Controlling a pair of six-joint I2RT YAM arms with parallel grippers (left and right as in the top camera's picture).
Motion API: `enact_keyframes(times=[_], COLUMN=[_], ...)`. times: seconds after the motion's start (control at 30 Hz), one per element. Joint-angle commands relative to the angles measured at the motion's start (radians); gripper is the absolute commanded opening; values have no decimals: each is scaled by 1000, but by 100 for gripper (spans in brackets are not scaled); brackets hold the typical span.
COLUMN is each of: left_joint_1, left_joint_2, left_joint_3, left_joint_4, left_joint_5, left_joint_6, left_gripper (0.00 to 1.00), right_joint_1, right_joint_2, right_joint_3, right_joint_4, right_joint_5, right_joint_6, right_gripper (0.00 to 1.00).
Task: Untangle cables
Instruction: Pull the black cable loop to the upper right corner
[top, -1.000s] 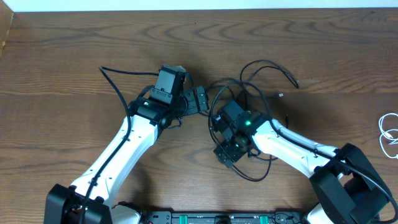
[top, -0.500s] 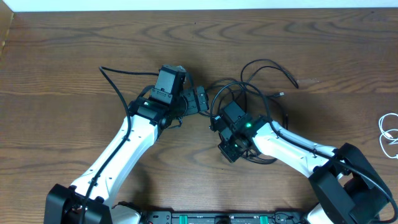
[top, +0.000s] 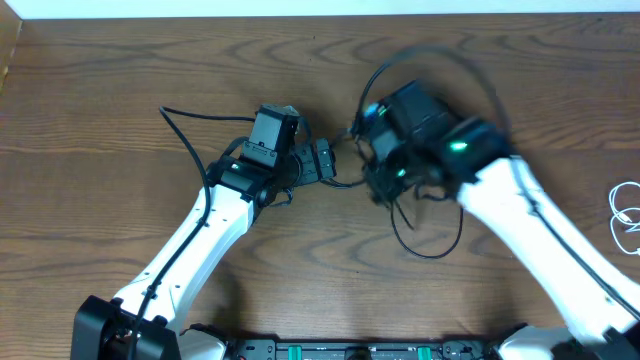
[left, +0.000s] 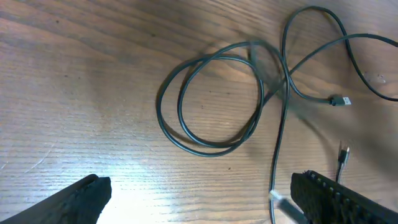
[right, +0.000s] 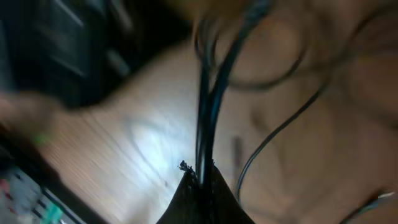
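Note:
Several black cables lie looped on the wooden table; in the left wrist view a double loop (left: 211, 93) and two small plug ends (left: 339, 100) show. My right gripper (right: 202, 180) is shut on a bundle of black cables (right: 205, 106) running straight up from its tips. Overhead, the right gripper (top: 385, 185) is blurred and raised, with a black loop (top: 430, 245) lying on the table below it and an arc (top: 440, 52) above. My left gripper (top: 322, 160) stands open well above the table beside the tangle, its fingers (left: 87, 193) wide apart with only one cable strand (left: 277, 162) near the right finger. A white cable (top: 625, 215) lies at the far right edge.
The left arm's own thick black wire (top: 190, 125) loops out at the left. The table's back edge (top: 320, 15) runs along the top, with bare wood toward the left and front.
My right gripper has shut on the black cables and swung up and toward the back, lifting some cable with it. The left arm has not moved.

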Motion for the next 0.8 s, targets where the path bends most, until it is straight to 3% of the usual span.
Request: enact_keyframes(times=[0.0, 0.13, 0.3, 0.6, 0.77], left_joint_1=[3, 3, 3, 3, 3], left_joint_2=[6, 6, 6, 6, 6], left_joint_3=[3, 3, 3, 3, 3], left_joint_4=[-3, -3, -3, -3, -3], left_joint_5=[-10, -10, -10, -10, -10], left_joint_6=[2, 2, 2, 2, 2], left_gripper=[99, 99, 99, 99, 99], right_joint_1=[-49, -136, -266, -555, -702], right_joint_2=[-43, -61, -60, -59, -39], right_joint_3=[88, 180, 198, 199, 196], right_joint_4=[-6, 1, 59, 248, 262], right_joint_5=[-3, 8, 157, 148, 167], right_joint_6=[-15, -60, -84, -166, -198], right_gripper=[1, 1, 1, 1, 1])
